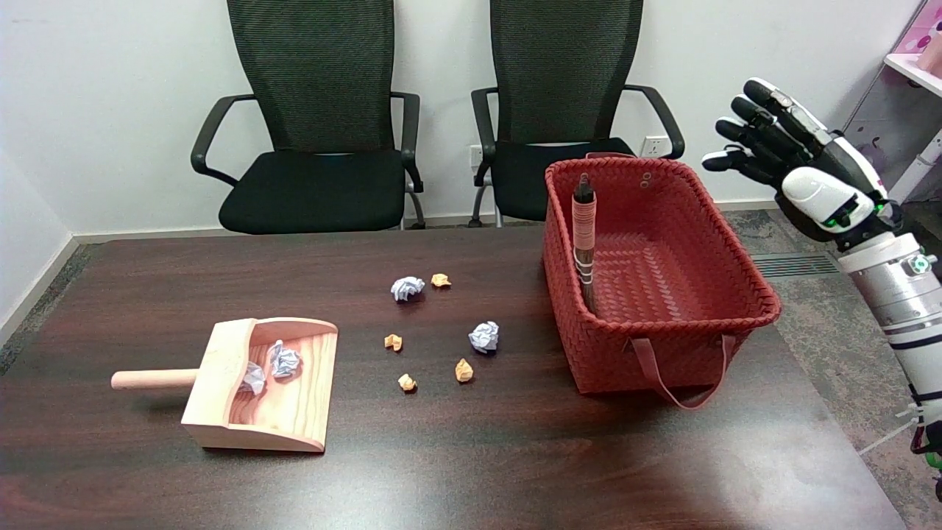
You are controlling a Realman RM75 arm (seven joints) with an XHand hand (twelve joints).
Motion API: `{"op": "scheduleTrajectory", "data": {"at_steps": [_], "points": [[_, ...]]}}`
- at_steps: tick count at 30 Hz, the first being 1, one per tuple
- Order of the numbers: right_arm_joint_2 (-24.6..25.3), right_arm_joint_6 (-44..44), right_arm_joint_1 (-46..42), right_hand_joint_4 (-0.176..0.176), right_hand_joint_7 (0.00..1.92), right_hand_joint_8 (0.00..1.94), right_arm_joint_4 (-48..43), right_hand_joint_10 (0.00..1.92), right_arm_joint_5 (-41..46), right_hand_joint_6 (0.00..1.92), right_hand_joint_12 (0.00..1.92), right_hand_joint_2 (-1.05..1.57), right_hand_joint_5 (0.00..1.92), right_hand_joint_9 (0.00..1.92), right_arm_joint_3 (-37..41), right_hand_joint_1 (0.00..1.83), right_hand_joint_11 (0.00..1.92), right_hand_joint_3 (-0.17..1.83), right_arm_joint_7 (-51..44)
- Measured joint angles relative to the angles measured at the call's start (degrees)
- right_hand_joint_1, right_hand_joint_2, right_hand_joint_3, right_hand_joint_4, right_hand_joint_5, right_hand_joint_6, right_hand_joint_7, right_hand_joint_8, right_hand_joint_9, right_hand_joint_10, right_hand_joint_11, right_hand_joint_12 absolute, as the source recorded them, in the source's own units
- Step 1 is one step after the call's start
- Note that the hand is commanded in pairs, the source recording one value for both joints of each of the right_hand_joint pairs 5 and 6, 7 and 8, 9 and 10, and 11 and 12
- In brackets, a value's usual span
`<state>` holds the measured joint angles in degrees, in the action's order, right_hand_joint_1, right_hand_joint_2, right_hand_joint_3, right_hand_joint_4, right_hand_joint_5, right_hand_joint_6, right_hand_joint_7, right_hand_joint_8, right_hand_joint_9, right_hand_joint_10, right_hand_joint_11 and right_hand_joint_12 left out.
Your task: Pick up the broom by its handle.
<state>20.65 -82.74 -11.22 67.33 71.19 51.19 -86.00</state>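
- Dark wood desk [147,294] carries everything.
- Red woven basket [725,294] holds the broom [584,243], upright against its left wall.
- Wooden dustpan [294,397] and paper scraps [483,336] lie left.
- My right hand [798,165] hovers beyond the basket, fingers spread, empty.

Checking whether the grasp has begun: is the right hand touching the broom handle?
Apart. In the head view the right hand hangs open in the air beyond the red basket's right side, while the broom leans inside its left wall.
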Motion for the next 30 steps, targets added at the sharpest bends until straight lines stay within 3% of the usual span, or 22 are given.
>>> {"op": "scheduleTrajectory", "data": {"at_steps": [11,15,30], "points": [[0.09,0.44,0.30,-0.173,0.23,0.23,0.91,0.36,-0.55,0.23,0.68,0.17,0.23,0.36,1.32,0.83,0.68,0.73,2.45],[0.10,1.13,0.35,-0.120,0.26,0.26,1.44,0.34,-1.16,0.26,0.64,0.07,0.26,0.34,1.57,0.83,0.64,0.77,2.80],[1.75,9.54,0.78,-0.052,0.21,0.21,4.48,0.29,-5.79,0.21,0.43,-0.11,0.21,0.29,3.85,0.84,0.43,0.76,-0.10]]}}
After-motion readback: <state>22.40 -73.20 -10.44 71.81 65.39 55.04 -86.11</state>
